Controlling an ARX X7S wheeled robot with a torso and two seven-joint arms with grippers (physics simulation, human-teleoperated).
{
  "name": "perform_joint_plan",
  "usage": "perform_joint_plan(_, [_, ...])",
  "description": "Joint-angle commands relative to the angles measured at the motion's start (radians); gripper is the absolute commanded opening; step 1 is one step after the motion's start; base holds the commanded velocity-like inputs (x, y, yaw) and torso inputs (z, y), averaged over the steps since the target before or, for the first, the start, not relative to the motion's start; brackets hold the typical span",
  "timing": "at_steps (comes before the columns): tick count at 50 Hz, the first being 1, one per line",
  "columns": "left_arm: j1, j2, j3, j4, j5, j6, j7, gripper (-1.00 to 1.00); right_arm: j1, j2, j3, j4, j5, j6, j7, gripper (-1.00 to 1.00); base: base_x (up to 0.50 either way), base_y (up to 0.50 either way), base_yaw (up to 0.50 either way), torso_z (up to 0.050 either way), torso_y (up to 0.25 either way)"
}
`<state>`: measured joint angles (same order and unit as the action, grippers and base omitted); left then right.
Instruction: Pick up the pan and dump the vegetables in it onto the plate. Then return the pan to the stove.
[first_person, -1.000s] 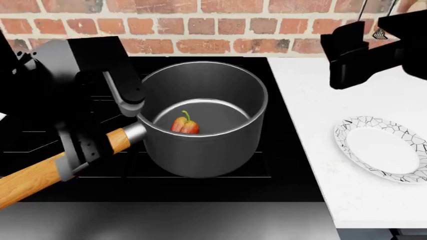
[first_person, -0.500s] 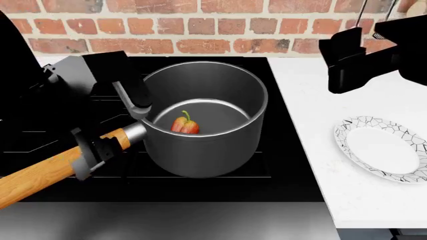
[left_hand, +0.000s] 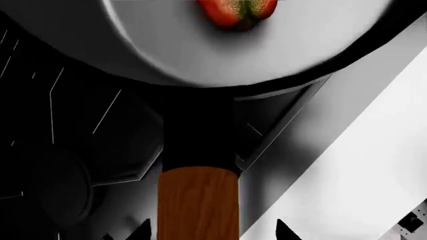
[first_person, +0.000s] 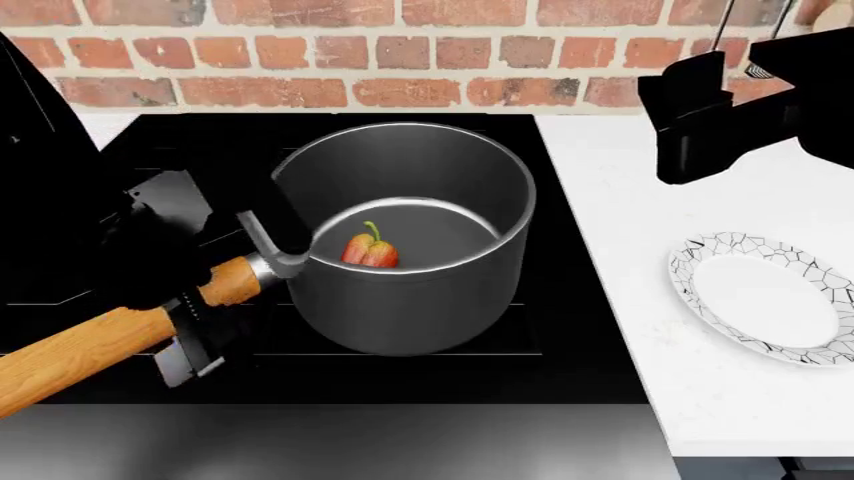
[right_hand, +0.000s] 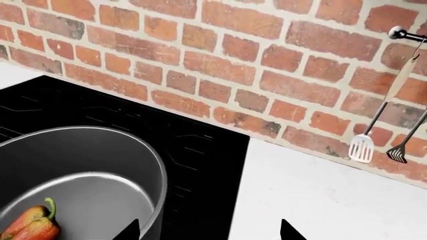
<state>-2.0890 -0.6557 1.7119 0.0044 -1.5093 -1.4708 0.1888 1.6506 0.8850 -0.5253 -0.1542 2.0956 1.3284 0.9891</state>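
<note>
The grey pan (first_person: 414, 290) stands on the black stove (first_person: 587, 330) with the red-orange pepper (first_person: 370, 250) inside it. Its wooden handle (first_person: 94, 350) points to the near left. My left gripper (first_person: 227, 295) is open and straddles the handle close to the pan wall, one finger on each side with gaps. The left wrist view shows the handle (left_hand: 199, 205) between the tips of the left gripper (left_hand: 212, 232), with the pan (left_hand: 200, 55) and pepper (left_hand: 237, 11) beyond. My right gripper (first_person: 694, 130) hangs open and empty above the counter, behind the plate (first_person: 774, 300). The right wrist view shows the pan (right_hand: 80, 165) and pepper (right_hand: 30, 227).
A white counter (first_person: 614, 200) lies right of the stove and carries the plate near its front edge. A brick wall (first_person: 400, 60) runs along the back. A slotted spatula (right_hand: 363, 147) and another utensil hang from a rail on that wall.
My left gripper has dropped and turned, so its fingers now sit on either side of the handle beside the pan. The pan and pepper have not moved. The right arm has barely shifted.
</note>
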Motion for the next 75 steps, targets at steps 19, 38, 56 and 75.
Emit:
perform_joint_plan(19, [-0.022,-0.035,0.019,-0.022,-0.168,0.005,-0.172,-1.00,-0.003,0.027,-0.005,-0.020,0.009,-0.019,-0.008,1.00,0.00,0.00,0.00,0.000,0.000])
perform_joint_plan(38, [-0.238,-0.031,-0.086,0.018,-0.051,0.030,-0.176,-1.00,0.006,0.056,-0.003,-0.028,0.027,-0.035,-0.003,1.00,0.00,0.00,0.00,0.000,0.001])
perform_joint_plan(56, [-0.217,-0.094,-0.201,0.018,0.047,0.095,-0.144,-1.00,0.008,0.107,0.035,-0.059,0.018,-0.060,-0.007,1.00,0.00,0.00,0.00,0.000,0.001])
perform_joint_plan(75, [-0.230,-0.086,-0.303,0.048,-0.069,0.050,-0.262,-1.00,0.015,0.156,0.075,-0.097,0.012,-0.087,-0.005,1.00,-0.03,-0.23,0.00,0.000,0.001])
